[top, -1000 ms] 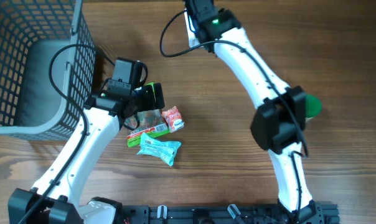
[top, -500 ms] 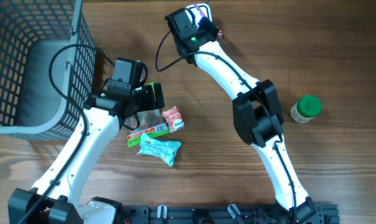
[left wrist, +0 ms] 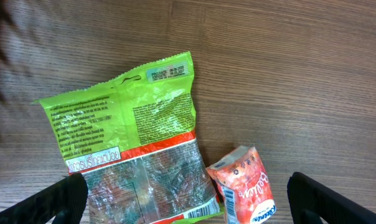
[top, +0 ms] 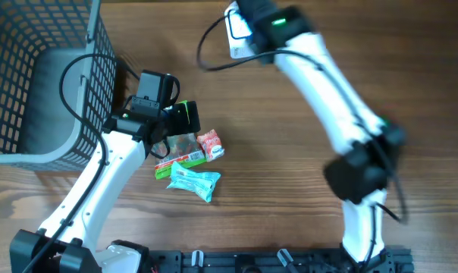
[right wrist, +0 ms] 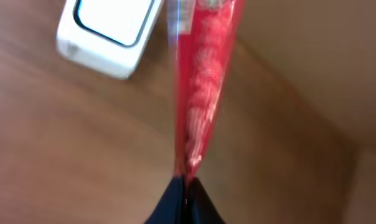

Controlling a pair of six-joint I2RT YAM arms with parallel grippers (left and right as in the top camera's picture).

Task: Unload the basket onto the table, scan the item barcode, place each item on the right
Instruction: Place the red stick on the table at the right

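The right arm [top: 320,83] swings and now shows blurred. Half a second ago its wrist sat over the scanner [top: 237,39] and hid it; now the wrist, with the red packet [right wrist: 203,81] pinched in the right gripper [right wrist: 185,186], lies just right of the scanner, whose white body shows again. The elbow moves farther out below-right of the scanner and covers the green-capped bottle seen earlier
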